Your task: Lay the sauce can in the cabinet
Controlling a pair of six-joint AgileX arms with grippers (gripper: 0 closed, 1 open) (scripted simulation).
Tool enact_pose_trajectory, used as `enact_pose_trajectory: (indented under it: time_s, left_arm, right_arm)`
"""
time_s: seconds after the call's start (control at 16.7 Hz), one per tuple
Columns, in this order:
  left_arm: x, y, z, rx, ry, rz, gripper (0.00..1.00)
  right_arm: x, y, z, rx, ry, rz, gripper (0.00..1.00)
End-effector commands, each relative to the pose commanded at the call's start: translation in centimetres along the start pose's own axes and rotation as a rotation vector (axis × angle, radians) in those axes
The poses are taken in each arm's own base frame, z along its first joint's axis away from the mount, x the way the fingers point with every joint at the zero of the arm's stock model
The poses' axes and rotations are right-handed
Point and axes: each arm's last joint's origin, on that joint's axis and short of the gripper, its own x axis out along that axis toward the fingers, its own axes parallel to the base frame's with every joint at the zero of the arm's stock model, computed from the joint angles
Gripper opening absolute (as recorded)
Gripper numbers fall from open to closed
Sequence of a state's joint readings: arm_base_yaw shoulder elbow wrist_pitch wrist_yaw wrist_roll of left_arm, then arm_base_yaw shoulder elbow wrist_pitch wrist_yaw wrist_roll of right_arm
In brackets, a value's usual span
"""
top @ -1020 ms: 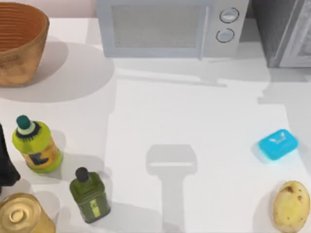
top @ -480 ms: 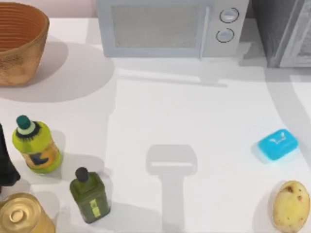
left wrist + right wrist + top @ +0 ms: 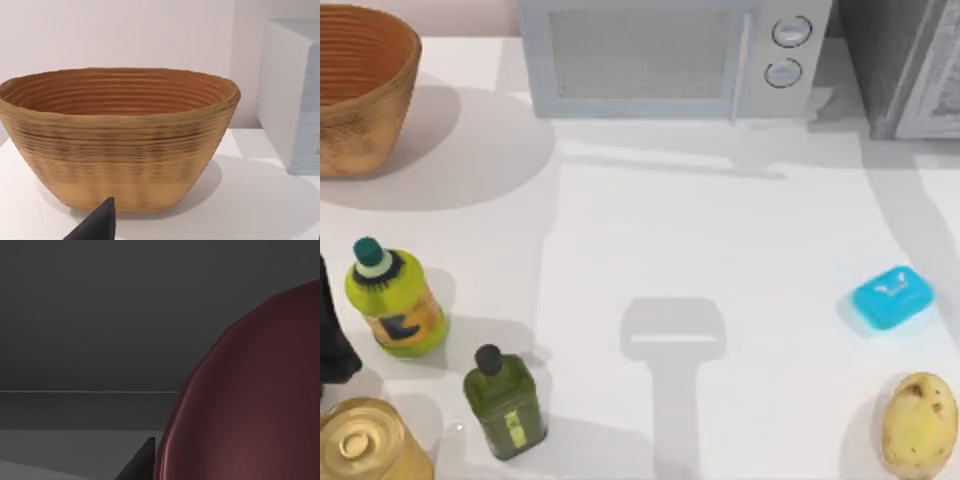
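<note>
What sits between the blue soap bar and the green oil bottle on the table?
Nothing: in the top view the table between the blue soap bar and the green oil bottle is bare, crossed by a grey shadow.

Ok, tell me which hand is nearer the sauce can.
Right. The can sits right against the right hand, before the cabinet's dark interior. The left hand faces the basket.
</note>
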State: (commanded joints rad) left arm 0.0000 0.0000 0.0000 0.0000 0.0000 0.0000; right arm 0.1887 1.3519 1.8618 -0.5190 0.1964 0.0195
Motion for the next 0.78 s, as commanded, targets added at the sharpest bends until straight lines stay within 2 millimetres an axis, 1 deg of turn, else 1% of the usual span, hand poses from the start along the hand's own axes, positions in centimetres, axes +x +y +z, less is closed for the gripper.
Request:
enact_pose_trajectory:
  time_s: [0.12,0.24,0.3,0.36,0.48,0.6,0.66,0.78]
  left_arm:
    - [0.0,0.0,0.0,0.000,0.000,0.000,1.00]
    - [0.0,0.0,0.0,0.000,0.000,0.000,1.00]
    - [0.0,0.0,0.0,0.000,0.000,0.000,1.00]
    - [0.0,0.0,0.0,0.000,0.000,0.000,1.00]
    - [0.0,0.0,0.0,0.000,0.000,0.000,1.00]
    - [0.0,0.0,0.0,0.000,0.000,0.000,1.00]
    - [0.0,0.0,0.0,0.000,0.000,0.000,1.00]
    - [0.0,0.0,0.0,0.000,0.000,0.000,1.00]
  right_arm:
    - [0.9,0.2,0.2,0.002,-0.004,0.011,0.00]
    - [3.1,0.3,0.5,0.004,-0.013,0.010,0.00]
    - [4.6,0.2,0.6,0.004,-0.015,0.004,0.00]
    - [6.6,0.2,0.3,0.003,-0.010,-0.004,0.00]
    - [10.6,0.0,-0.8,-0.001,0.007,-0.014,0.00]
    - [13.3,-0.2,-1.5,-0.001,0.007,-0.014,0.00]
    - [14.1,-0.3,-1.7,-0.001,0.004,-0.010,0.00]
    - [14.9,-0.3,-1.9,0.000,0.000,-0.002,0.00]
